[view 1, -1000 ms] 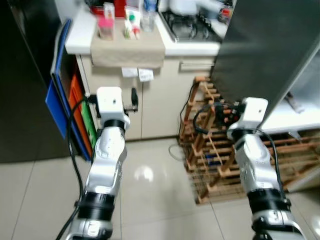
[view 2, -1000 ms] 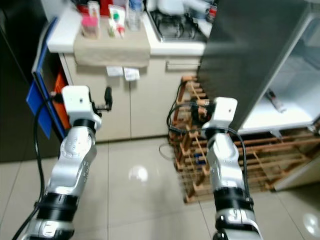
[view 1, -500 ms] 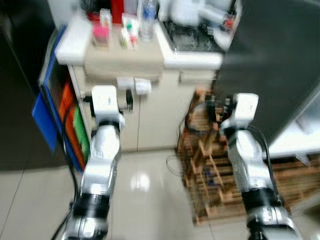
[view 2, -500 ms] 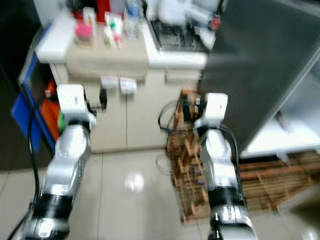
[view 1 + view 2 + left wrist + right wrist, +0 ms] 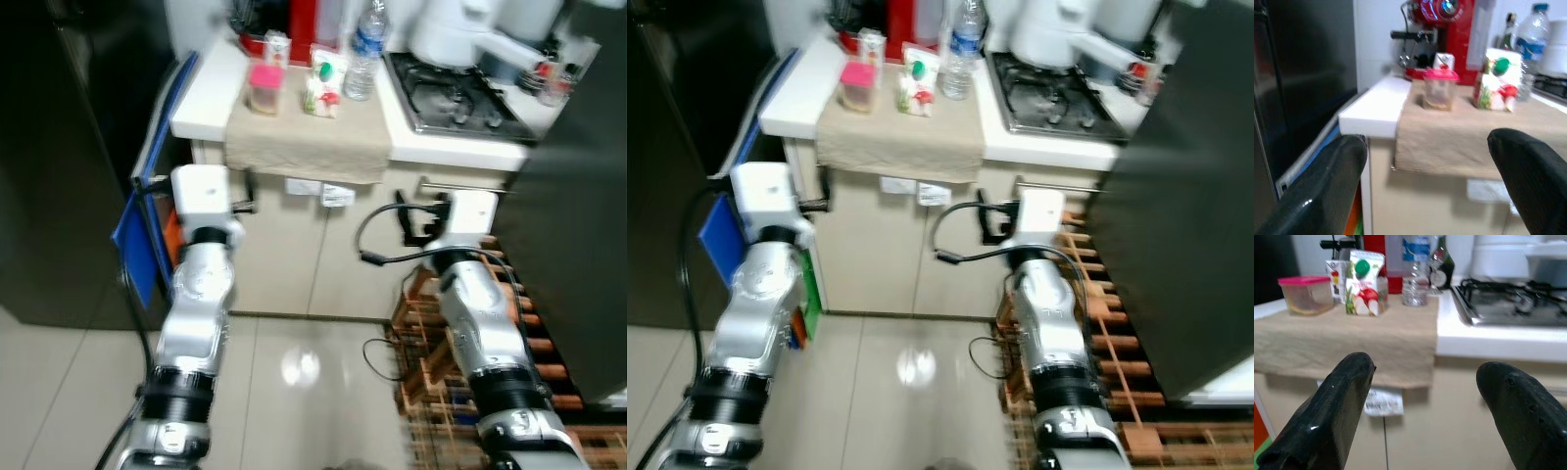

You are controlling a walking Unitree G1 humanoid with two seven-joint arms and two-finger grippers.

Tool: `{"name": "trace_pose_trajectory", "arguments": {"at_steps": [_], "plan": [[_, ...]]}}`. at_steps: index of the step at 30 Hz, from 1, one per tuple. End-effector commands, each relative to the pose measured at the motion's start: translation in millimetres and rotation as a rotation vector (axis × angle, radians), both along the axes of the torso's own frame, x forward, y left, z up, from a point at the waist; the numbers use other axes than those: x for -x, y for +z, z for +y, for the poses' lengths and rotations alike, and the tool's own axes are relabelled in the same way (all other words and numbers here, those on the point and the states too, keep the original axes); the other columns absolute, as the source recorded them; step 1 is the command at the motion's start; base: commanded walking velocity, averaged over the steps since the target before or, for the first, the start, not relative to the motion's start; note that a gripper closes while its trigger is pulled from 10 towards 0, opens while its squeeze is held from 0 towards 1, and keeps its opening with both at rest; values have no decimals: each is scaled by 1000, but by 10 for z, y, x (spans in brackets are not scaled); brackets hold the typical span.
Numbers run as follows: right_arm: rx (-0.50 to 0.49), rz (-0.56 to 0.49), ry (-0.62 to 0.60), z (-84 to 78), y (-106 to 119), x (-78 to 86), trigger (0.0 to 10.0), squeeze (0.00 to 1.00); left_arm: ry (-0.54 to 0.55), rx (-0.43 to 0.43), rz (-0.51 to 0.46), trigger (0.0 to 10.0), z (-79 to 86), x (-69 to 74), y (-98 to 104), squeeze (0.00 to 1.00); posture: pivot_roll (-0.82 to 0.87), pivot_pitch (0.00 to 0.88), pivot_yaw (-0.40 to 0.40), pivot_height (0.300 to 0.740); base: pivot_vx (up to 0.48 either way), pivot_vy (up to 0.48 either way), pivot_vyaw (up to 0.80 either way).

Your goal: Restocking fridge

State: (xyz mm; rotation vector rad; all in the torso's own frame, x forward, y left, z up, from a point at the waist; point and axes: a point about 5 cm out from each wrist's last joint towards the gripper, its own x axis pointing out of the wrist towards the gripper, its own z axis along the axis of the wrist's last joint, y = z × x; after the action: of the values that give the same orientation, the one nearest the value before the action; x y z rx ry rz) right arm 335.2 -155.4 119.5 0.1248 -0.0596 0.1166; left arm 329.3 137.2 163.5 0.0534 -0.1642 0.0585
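On a beige cloth (image 5: 309, 137) over the white counter (image 5: 201, 93) stand a pink-lidded container (image 5: 263, 86), a juice carton with a green cap (image 5: 321, 83), a small carton (image 5: 277, 47) and a water bottle (image 5: 364, 49). Both arms are raised before the counter's front, slightly above its top. My left gripper (image 5: 1427, 147) is open and empty, facing the pink-lidded container (image 5: 1439, 90). My right gripper (image 5: 1427, 372) is open and empty too, facing the cloth's edge, with the juice carton (image 5: 1365, 281) and bottle (image 5: 1414, 269) beyond.
A red coffee machine (image 5: 302, 15) stands at the counter's back. A gas stove (image 5: 456, 93) carries a white kettle (image 5: 446, 29). The dark fridge door (image 5: 578, 245) stands at right above a wooden rack (image 5: 549, 362). Blue boards (image 5: 147, 215) lean at the counter's left.
The view has swung left and closer to the counter, which now sits centred. The fridge's open shelf has almost left the picture. Both grippers stay raised and open.
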Motion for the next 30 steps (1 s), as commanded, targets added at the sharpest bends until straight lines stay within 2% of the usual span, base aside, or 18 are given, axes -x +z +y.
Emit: {"name": "trace_pose_trajectory", "arguments": {"at_steps": [1,6,15,18,20,23,24,30], "plan": [[-2,-28,13,62,76,-29,10000,0,3,-9,2,10000,33,-27,21,0,6,0,-73,740,480,0,0],[-1,-28,14,64,77,-28,10000,0,-1,-11,2,10000,27,-27,22,0,6,0,-73,740,480,0,0],[-34,-40,-8,39,98,-24,10000,0,-85,-36,22,10000,-64,-25,-1,0,6,0,-73,740,469,0,0],[-28,-32,-61,-27,42,8,10000,0,-165,-92,51,10000,-97,-11,-30,0,5,0,25,740,465,0,0],[-28,-32,-77,-31,24,28,10000,0,-170,-112,56,10000,-83,-14,-32,0,2,0,33,740,465,0,0],[-29,-33,-87,-17,3,57,10000,0,-145,-120,68,10000,-36,-28,-42,0,-7,0,46,740,0,0,0],[-32,-32,-89,-7,-13,77,10000,0,-97,-106,78,10000,12,-48,-56,0,-7,0,46,740,0,0,0],[-31,-40,-94,-38,22,45,10000,0,-98,-121,44,10000,-35,-71,29,0,-7,0,43,740,0,0,0]]}}
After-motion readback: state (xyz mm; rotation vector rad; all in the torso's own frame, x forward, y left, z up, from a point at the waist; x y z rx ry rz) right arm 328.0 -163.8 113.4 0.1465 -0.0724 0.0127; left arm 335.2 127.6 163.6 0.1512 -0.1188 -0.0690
